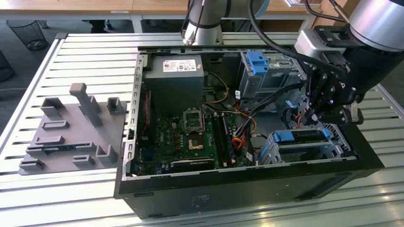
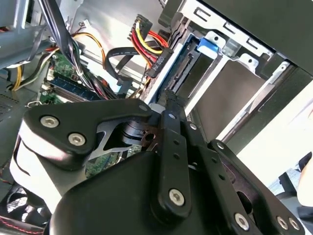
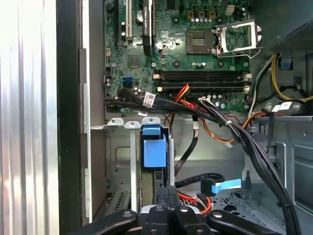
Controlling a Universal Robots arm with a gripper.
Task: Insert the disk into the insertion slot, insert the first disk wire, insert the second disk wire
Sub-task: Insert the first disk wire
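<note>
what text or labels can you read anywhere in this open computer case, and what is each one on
No text can be read.
Print on the white sticker of the grey metal power supply box: too small.
Print on the white tag of the black cable bundle: blurred.
Markings on the green motherboard: too small.

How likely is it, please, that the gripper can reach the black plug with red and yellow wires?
Probably yes: in the second wrist view the gripper sits close to the plug, with nothing crossing between them.
</note>
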